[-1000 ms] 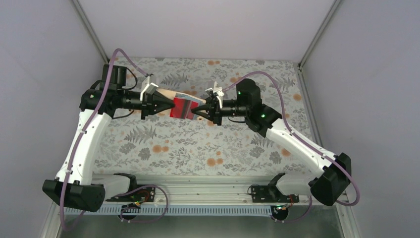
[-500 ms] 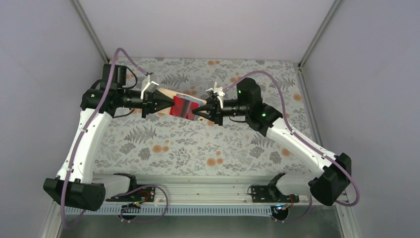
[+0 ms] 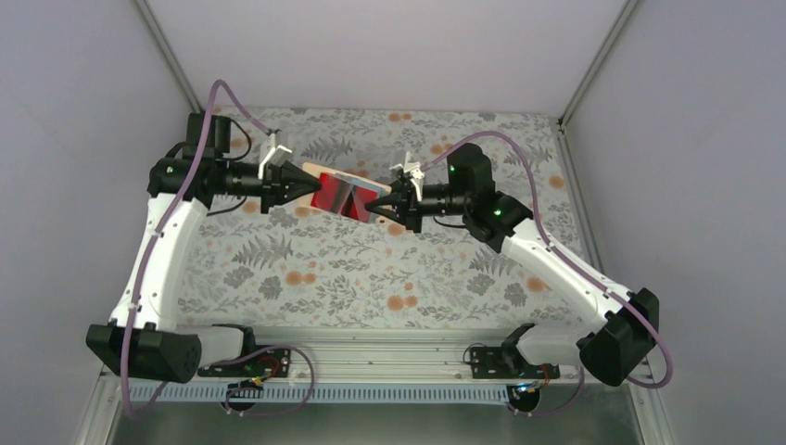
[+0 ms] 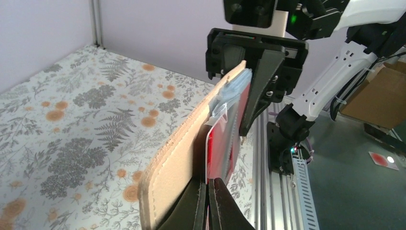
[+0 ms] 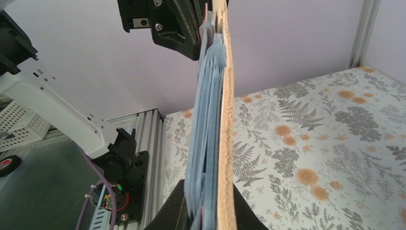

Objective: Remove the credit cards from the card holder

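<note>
Red credit cards (image 3: 337, 197) sit partway out, none freed: my left pincer (image 3: 310, 184) pinches them at nine o'clock, my right pincer (image 3: 375, 206) clamps the card holder (image 4: 177, 158) at three.

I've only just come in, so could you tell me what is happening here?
Two arms hold a tan folding card holder with pale blue-grey lining above the floral tablecloth. The right gripper clamps one end of it; the left gripper pinches thin red credit cards at the other. The cards are not yet out.
</note>
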`<state>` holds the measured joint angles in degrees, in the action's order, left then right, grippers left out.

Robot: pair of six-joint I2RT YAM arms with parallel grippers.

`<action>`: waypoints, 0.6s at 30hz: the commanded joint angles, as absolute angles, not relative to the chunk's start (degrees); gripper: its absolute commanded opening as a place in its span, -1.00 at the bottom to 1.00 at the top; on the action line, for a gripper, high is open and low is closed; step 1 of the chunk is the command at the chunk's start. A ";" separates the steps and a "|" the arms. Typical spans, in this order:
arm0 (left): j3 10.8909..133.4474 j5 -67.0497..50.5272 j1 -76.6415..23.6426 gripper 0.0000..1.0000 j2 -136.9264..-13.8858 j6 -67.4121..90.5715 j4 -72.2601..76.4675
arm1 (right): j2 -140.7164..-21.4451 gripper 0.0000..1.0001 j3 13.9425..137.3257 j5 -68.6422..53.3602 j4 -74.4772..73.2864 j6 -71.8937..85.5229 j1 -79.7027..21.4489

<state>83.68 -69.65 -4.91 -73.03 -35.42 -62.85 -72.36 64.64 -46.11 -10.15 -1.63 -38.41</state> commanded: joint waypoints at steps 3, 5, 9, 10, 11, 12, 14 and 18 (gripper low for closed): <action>78.04 -70.24 -5.70 -0.95 -69.43 -32.37 -54.31 | -74.24 -0.92 68.11 -52.70 -10.59 -1.67 -38.17; 78.36 -69.24 -6.49 -0.95 -70.18 -31.78 -54.40 | -74.80 -0.92 68.64 -52.20 -10.59 -1.54 -38.15; 77.48 -67.48 -7.33 -0.80 -68.65 -32.21 -54.24 | -75.50 -0.92 69.37 -52.77 -10.77 -1.79 -38.14; 77.05 -67.74 -7.52 -0.74 -68.35 -32.52 -54.27 | -75.64 -0.92 69.49 -53.06 -10.65 -1.73 -38.14; 76.59 -68.08 -7.62 -0.66 -68.18 -32.90 -54.39 | -75.79 -0.92 69.71 -53.61 -10.64 -1.79 -38.14; 76.29 -68.07 -7.69 -0.59 -68.30 -32.99 -54.33 | -76.03 -0.92 69.89 -54.07 -10.74 -1.88 -38.14; 76.50 -67.63 -7.74 -0.56 -68.58 -33.03 -54.55 | -76.42 -0.92 70.59 -54.73 -11.73 -2.90 -38.14; 78.50 -66.86 -7.65 -0.56 -68.53 -35.51 -57.43 | -76.68 -0.92 70.87 -55.36 -12.86 -4.36 -38.15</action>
<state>76.90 -67.51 -7.64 -69.01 -32.38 -56.23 -76.79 68.25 -51.09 -12.82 -2.04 -38.06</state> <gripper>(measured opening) 0.217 0.113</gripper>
